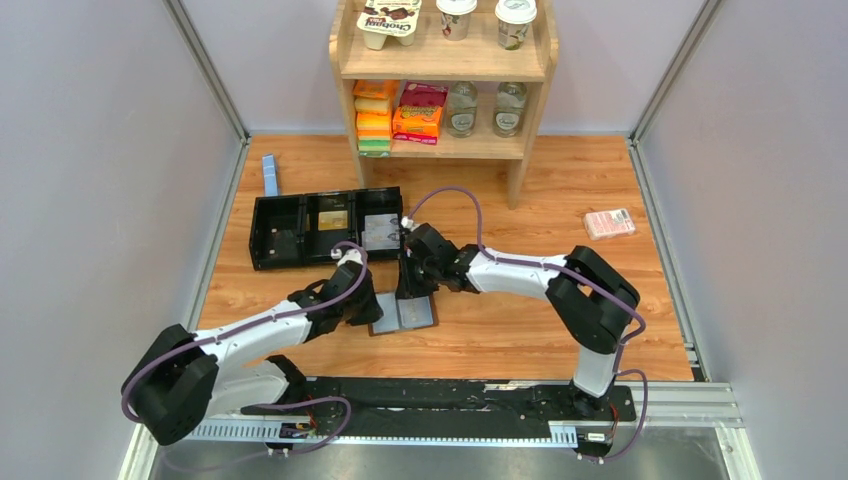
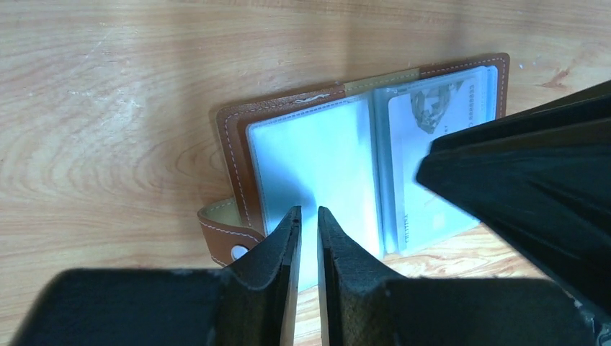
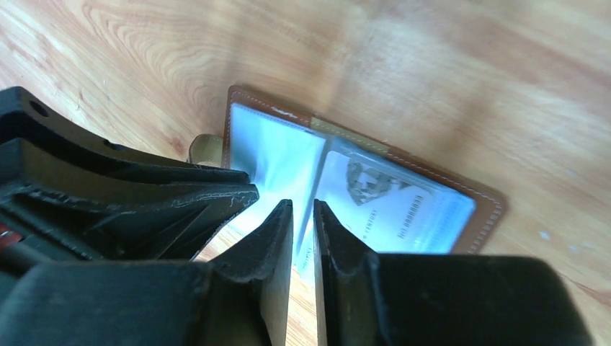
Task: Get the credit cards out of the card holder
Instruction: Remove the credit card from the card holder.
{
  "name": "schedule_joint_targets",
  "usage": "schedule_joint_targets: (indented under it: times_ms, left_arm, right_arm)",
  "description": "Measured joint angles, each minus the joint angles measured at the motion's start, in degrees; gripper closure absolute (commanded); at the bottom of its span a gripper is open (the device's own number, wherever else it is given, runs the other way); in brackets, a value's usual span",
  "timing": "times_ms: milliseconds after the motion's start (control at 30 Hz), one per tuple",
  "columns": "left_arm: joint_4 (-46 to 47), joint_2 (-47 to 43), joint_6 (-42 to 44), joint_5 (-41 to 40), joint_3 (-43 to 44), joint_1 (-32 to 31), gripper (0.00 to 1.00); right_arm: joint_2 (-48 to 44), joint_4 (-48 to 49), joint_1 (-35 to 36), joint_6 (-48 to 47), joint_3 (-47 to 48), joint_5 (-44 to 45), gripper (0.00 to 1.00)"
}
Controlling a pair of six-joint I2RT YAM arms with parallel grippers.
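Card holder [image 1: 405,313] open flat near middle of table's [image 1: 520,330] near edge, credit card [image 2: 447,108] in its right half, left gripper [image 2: 308,231] and right gripper [image 3: 303,223] both down on it, fingers nearly pressed together, thin slit, unclear if nipping a sleeve

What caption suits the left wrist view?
Left end effector at the open card holder's clear sleeve; a credit card sits in the other.

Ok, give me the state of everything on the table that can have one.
card holder: open flat, inside up.
credit card: in its sleeve, not out.
left gripper: jaws nearly shut, at the holder.
right gripper: jaws nearly shut, at the holder.
black tray: items in all three compartments.
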Motion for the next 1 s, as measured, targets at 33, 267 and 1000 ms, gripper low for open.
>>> schedule_joint_targets:
  times_ms: [33,267,1000]
  left_arm:
    - [0.48,0.50,-0.04,0.11,0.09,0.20,0.78]
    - [0.70,-0.04,-1.18,0.70,0.02,0.90,0.69]
    - [15.52,-1.25,-5.05,6.80,-4.61,3.41,0.56]
  right_arm:
    - [-0.92,-0.59,-0.26,-0.26,-0.09,0.96,0.77]
    - [-4.15,-2.49,-2.32,-0.87,-2.91,4.74,0.64]
    - [-4.15,-3.34,-2.62,-0.85,-5.07,4.35,0.62]
